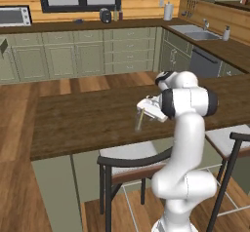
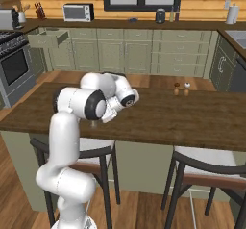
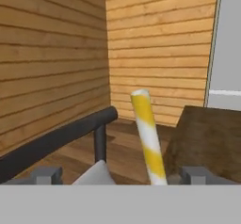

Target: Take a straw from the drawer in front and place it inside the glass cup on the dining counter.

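Hand view has the tool [image 3: 122, 173] spread wide, its two grey fingertips [image 3: 46, 175] far apart at the bottom, touching nothing; between them rises the straw [image 3: 148, 136], yellow-and-white striped, leaning slightly, with the table [image 3: 207, 140] edge just beside it and a dark stool back [image 3: 56, 140] on its other side; left base view shows the straw [image 1: 140, 120] tilted in a faint glass cup [image 1: 139, 123] on the table below the tool. Judged as very light, thin and easily crushed, the straw wants a gentle pinch near its middle; it would slip or tip readily; the cup looks fragile and easy to knock.
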Controlling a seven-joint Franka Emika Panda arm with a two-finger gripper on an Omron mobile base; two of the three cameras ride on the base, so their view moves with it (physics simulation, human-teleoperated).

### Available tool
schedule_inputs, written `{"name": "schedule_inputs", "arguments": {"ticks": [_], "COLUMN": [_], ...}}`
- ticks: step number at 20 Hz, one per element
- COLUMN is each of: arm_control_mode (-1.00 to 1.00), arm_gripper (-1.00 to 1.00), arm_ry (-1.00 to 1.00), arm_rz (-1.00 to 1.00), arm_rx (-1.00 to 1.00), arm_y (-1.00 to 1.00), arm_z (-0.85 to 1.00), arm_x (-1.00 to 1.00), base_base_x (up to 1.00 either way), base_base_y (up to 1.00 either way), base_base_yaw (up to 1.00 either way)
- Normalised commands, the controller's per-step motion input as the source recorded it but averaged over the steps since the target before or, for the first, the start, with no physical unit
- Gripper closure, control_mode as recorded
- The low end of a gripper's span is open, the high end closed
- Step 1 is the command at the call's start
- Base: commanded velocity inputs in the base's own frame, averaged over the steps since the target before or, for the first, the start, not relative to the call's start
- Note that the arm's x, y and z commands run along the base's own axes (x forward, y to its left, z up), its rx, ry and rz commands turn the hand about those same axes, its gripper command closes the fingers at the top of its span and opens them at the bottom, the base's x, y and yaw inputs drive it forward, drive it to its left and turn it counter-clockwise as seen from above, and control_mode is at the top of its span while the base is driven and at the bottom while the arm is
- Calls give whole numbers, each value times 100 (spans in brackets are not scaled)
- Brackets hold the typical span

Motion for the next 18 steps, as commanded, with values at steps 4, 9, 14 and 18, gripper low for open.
{"name": "schedule_inputs", "arguments": {"ticks": [4, 9, 14, 18], "arm_control_mode": [-100, -100, -100, -100], "arm_gripper": [-100, -100, -100, -100], "arm_ry": [-15, -14, -19, -35], "arm_rz": [0, 0, 0, 0], "arm_rx": [0, 0, 0, -2], "arm_y": [0, 0, 1, 11], "arm_z": [14, 23, 58, 94], "arm_x": [0, 0, -20, -47], "base_base_x": [0, 0, 0, 0], "base_base_y": [0, 0, 0, 0], "base_base_yaw": [0, 0, 0, 0]}}
